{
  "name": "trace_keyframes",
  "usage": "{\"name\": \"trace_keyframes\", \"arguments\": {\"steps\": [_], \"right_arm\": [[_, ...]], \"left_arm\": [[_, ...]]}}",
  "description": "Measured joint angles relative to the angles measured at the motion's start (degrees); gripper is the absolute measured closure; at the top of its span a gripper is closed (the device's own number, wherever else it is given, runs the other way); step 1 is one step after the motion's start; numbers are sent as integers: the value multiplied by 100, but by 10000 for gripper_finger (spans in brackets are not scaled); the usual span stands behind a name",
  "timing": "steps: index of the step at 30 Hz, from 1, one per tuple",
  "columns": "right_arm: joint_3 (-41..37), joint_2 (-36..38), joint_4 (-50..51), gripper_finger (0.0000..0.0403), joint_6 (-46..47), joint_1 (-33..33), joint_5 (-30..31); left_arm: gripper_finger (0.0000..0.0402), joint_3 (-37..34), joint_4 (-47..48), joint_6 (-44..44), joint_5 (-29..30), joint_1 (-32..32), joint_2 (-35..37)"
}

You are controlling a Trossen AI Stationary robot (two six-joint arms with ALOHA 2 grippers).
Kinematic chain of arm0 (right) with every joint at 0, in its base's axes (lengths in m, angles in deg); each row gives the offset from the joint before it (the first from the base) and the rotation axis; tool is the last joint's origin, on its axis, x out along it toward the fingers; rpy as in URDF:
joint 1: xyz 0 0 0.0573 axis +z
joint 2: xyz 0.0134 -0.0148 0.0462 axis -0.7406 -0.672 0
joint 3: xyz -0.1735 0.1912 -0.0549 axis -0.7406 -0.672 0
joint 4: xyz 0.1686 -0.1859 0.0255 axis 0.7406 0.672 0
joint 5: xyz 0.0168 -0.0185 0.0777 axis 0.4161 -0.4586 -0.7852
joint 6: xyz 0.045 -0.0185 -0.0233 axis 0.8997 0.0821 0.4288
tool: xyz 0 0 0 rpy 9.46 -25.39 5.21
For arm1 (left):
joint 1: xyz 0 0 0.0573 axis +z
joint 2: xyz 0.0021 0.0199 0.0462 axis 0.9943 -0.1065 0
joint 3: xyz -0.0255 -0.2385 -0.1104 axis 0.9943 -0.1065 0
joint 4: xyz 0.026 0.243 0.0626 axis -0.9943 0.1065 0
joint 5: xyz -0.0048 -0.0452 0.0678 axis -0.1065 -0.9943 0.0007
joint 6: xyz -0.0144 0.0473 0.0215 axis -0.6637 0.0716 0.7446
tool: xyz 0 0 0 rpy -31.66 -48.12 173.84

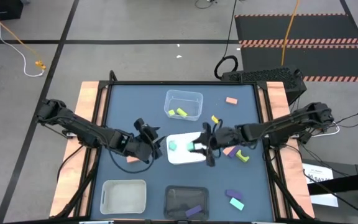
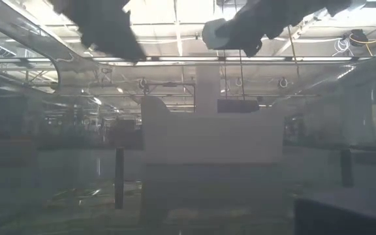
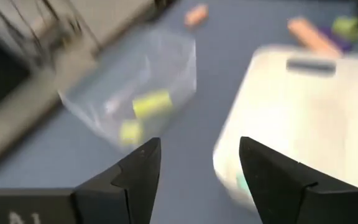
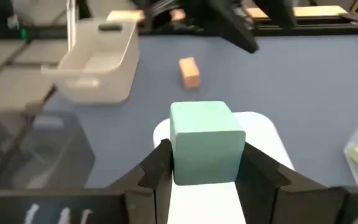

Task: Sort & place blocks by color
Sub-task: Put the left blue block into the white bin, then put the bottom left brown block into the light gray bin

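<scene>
My right gripper is shut on a teal cube over the flat white tray at the table's middle. A second teal block lies in that tray. My left gripper is open and holds nothing; it hovers just left of the white tray, facing the clear tray. That clear tray holds two yellow-green blocks. A purple block lies in the black tray. Salmon, yellow-green, purple and teal blocks lie loose on the mat. My right gripper pinches the teal cube between its two fingers, one on each opposite side face. The fingers reach in from the table's right side, slanting down. The cube is held up over the white tray, well clear of it.
A deep white bin stands at the near left. Loose blocks: salmon far right, yellow, salmon by the left arm, salmon and yellow-green under the right arm, purple and teal near right.
</scene>
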Motion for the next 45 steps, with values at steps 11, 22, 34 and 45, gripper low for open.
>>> {"name": "trace_keyframes", "arguments": {"steps": [11, 22, 34, 45], "right_arm": [[0, -701, -102, 235, -181, 199, 25], [0, -882, -316, 224, 32, 199, 173], [0, -874, -450, 223, -28, 199, 155], [0, -874, -463, 222, -30, 199, 153]], "left_arm": [[183, 0, 2571, -1920, -3348, 80, -2], [183, -2, 3588, -2199, -4369, -179, -2], [183, -723, 3431, -2085, -4228, -330, -4], [183, -717, 3261, -1643, -4355, -340, -11]]}}
